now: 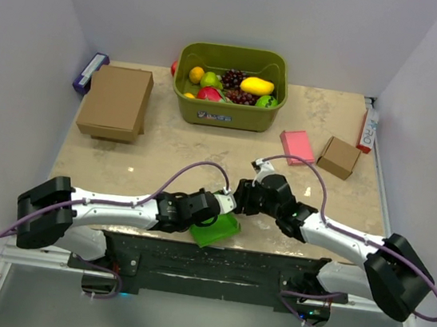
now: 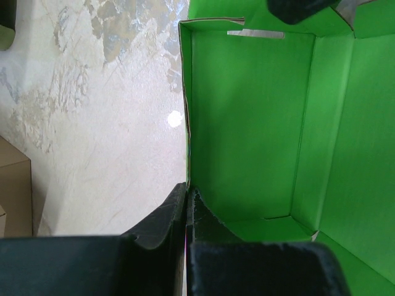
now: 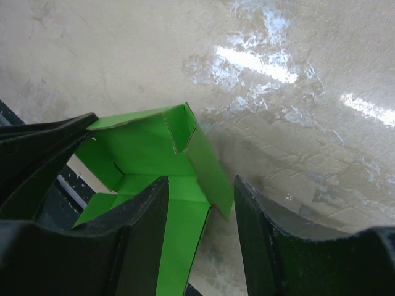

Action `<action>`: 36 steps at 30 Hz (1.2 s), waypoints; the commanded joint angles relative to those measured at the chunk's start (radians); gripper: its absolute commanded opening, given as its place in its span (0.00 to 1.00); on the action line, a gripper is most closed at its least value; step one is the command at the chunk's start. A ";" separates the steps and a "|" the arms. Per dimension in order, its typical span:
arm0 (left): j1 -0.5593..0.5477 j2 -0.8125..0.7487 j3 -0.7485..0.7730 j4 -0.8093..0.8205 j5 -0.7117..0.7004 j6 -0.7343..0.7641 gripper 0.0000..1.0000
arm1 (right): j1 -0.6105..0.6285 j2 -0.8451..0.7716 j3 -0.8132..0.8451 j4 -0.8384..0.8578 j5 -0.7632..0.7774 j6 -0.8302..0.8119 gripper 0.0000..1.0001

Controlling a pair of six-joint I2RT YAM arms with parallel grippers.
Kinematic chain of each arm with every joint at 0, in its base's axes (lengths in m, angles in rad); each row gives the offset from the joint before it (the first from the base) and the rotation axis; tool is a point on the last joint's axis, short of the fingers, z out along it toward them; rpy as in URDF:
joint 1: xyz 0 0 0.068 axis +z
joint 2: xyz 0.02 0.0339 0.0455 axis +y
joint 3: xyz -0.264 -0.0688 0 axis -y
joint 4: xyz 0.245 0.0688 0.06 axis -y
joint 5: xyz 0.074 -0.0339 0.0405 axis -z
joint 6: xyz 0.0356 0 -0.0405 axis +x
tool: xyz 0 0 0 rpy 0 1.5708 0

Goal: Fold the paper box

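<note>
Near edge of table [image 1: 163, 152]: paper box [image 1: 218, 231], bright green and partly erected, lies between the two arm tips. One corner appears to hang past the edge.

Left gripper [image 2: 187, 198]: jaws clenched on the box's long side wall, the card pinched thin between them. The open interior faces the wrist camera, with the far end wall up.

Right gripper [image 3: 200, 183]: jaws parted, grasping nothing. A loose corner flap stands in the gap; I cannot tell whether it touches either finger.

Judgement: the step in hand is bringing that flap round to form the end of the box.
- Use the left grip as an anchor only; any drag there would likely crease the wall.
- The right should take the flap close to its crease, not at the free tip, where thin card buckles.
- Swing the flap about the crease line; do not pull outward, or the box may slide in the left pinch.
- Direct any push toward the table's middle, since the box is at the brink.

Farther back: pink flat box [image 1: 297, 147] and small brown box [image 1: 338, 157] on the right, brown cardboard box [image 1: 116, 102] on the left, basket [image 1: 225, 116] of fruit [image 1: 257, 85] at the rear. All are well apart from the work.
</note>
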 commanded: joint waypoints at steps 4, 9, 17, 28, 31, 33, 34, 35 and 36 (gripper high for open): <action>-0.006 -0.017 0.008 0.050 -0.017 -0.013 0.00 | 0.007 0.020 -0.013 -0.018 -0.013 0.010 0.43; -0.006 -0.014 0.008 0.050 -0.022 -0.013 0.00 | -0.001 -0.085 0.024 -0.104 0.045 -0.013 0.46; -0.008 -0.014 0.010 0.050 -0.019 -0.011 0.00 | -0.087 -0.152 0.033 -0.214 0.094 -0.027 0.47; -0.012 -0.002 0.011 0.048 -0.019 -0.011 0.00 | -0.085 -0.043 0.004 -0.055 -0.042 -0.035 0.35; -0.015 -0.002 0.013 0.048 -0.019 -0.010 0.00 | -0.078 -0.008 0.001 -0.012 -0.083 -0.029 0.33; -0.015 0.000 0.013 0.048 -0.019 -0.011 0.00 | -0.066 0.009 0.000 0.006 -0.096 -0.026 0.32; -0.017 0.001 0.013 0.048 -0.019 -0.010 0.00 | -0.062 0.023 -0.002 0.026 -0.106 -0.018 0.32; -0.017 0.003 0.013 0.048 -0.019 -0.011 0.00 | -0.061 0.028 -0.003 0.036 -0.113 -0.014 0.31; -0.017 0.003 0.013 0.048 -0.019 -0.011 0.00 | -0.055 0.032 -0.006 0.045 -0.116 -0.009 0.31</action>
